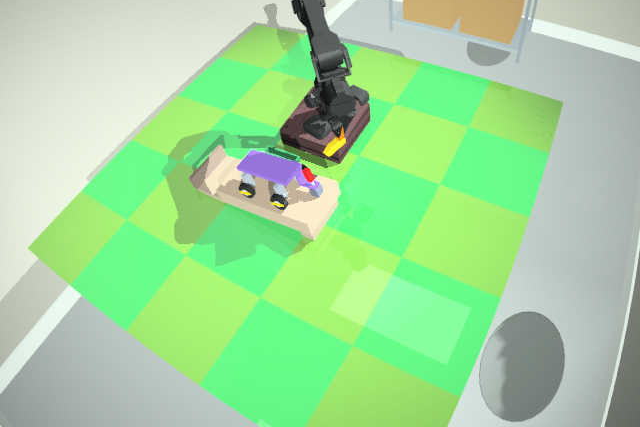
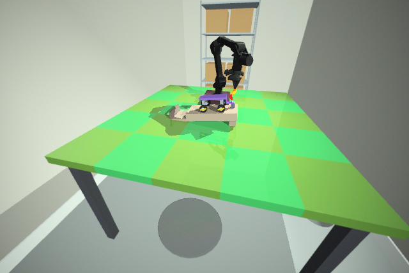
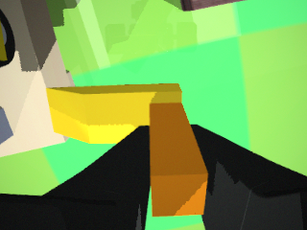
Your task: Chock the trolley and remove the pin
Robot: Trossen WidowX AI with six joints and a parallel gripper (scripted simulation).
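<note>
My gripper (image 1: 338, 130) (image 2: 235, 88) (image 3: 168, 136) is shut on the orange handle of the yellow chock (image 1: 334, 146) (image 2: 234, 92) (image 3: 106, 107). It holds the chock in the air, just beyond the ramp's uphill end and on the arm's side. The chock's black base cannot be made out. The purple trolley (image 1: 269, 166) (image 2: 213, 97) stands on the beige ramp (image 1: 323, 202) (image 2: 211, 117) (image 3: 38, 131). The red-headed stop pin (image 1: 308, 174) (image 2: 231, 97) is at its uphill end. A dark green edge (image 1: 283, 153), seemingly the tray's, shows behind the trolley; the rest is unclear.
The ramp has an upright end wall (image 1: 216, 166) at its downhill end. The arm's dark brown base block (image 1: 305, 127) stands behind the ramp. The table (image 1: 392, 195) (image 2: 257, 137) is chequered green. A shelf with boxes (image 1: 491, 11) (image 2: 216, 20) stands beyond the table.
</note>
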